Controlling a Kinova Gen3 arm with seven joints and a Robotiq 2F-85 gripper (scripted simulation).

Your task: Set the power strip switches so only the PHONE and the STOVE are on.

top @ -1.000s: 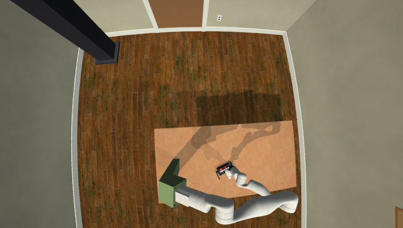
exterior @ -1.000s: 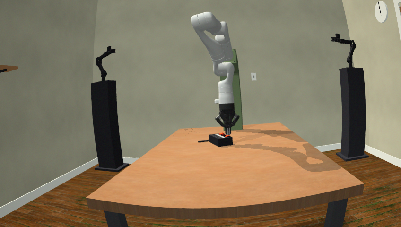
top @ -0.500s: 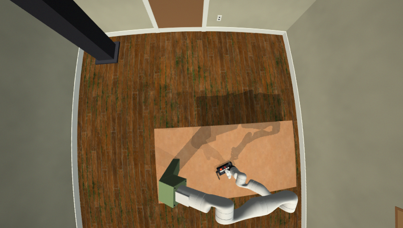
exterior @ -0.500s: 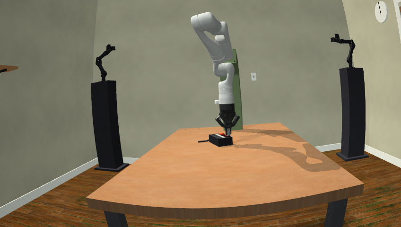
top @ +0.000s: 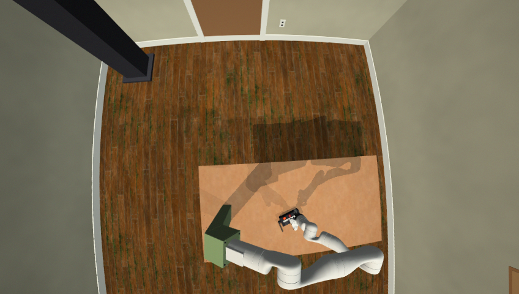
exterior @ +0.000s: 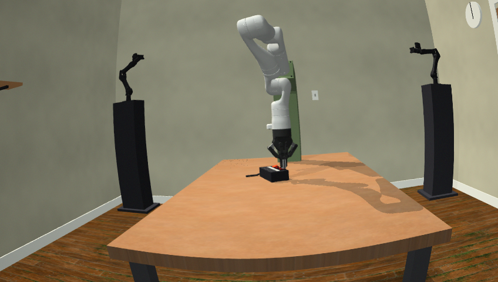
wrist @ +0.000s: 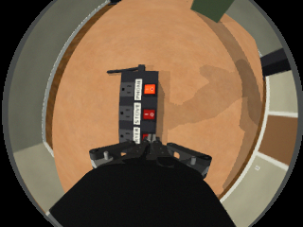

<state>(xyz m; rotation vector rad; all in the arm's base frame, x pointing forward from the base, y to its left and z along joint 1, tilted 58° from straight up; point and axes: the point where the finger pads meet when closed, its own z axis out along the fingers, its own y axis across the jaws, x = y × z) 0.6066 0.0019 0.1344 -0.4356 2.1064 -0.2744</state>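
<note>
power strip (wrist: 139, 109) lay flat and right way up on the wooden table (exterior: 244, 216), its short black cable (exterior: 252, 175) trailing off one end. in the wrist view it ran from 12 o'clock down toward the middle, with sockets along its 9 o'clock side and three switches along its 3 o'clock side. the far switch (wrist: 150, 89) glowed bright orange-red, the middle switch (wrist: 150, 113) showed a darker red, and the near switch (wrist: 146, 136) was partly hidden by the fingertips, so its position could not be told. the gripper (wrist: 151, 149) pointed straight down over the strip's near end, its fingers pressed fully together with nothing between them. whether the tips touched the switch could not be told. from above, the strip sat near the table's middle.
</note>
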